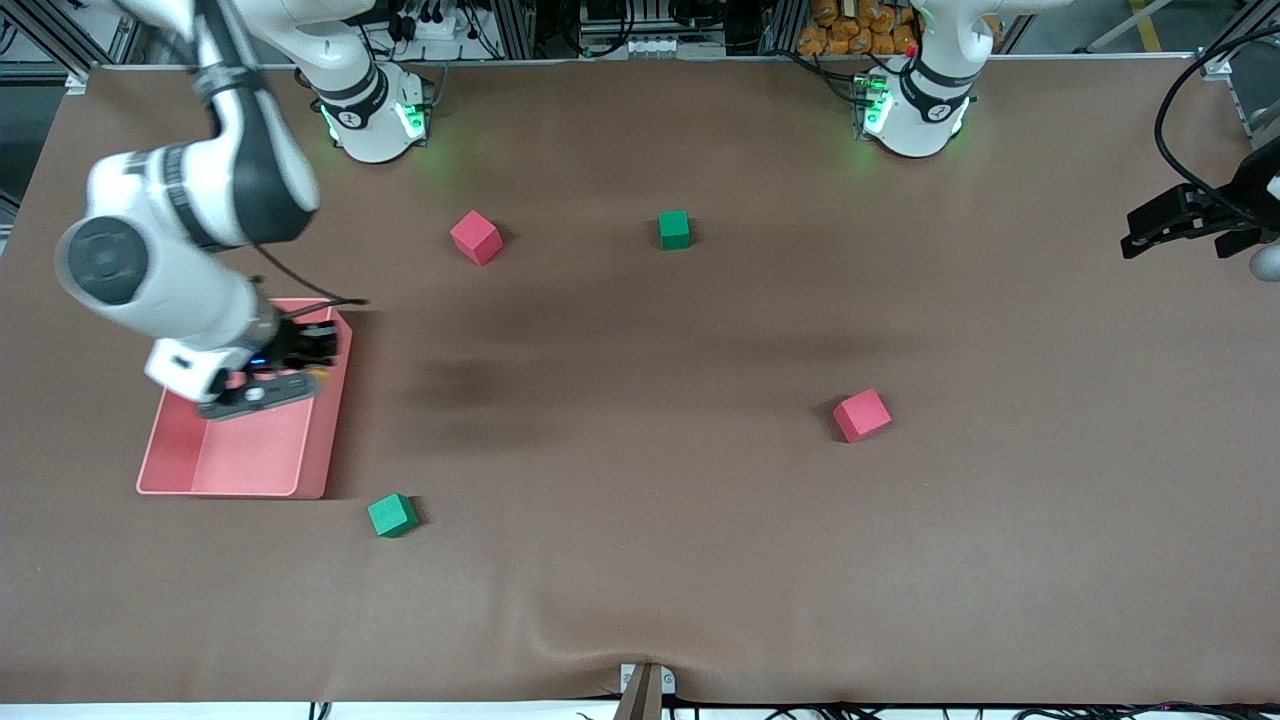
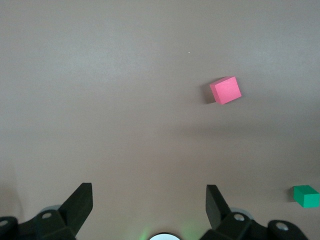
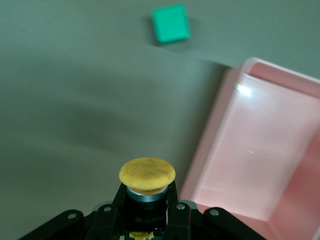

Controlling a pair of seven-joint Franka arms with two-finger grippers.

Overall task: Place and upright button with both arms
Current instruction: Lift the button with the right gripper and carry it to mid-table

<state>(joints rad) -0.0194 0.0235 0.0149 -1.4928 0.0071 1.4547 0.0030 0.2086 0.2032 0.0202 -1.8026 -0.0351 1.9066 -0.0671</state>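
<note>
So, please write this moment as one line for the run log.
right pincer: shut on button, over pink tray edge | left pincer: open, waiting above table

Brown cloth-covered table. Resting directly on it: pink tray at the right arm's end; two pink cubes; two green cubes, one of them just beside the tray's nearer corner.

The right gripper pinches the button by its body, orange cap outward. It hangs beside the pink tray's rim. A green cube lies apart on the table.
</note>
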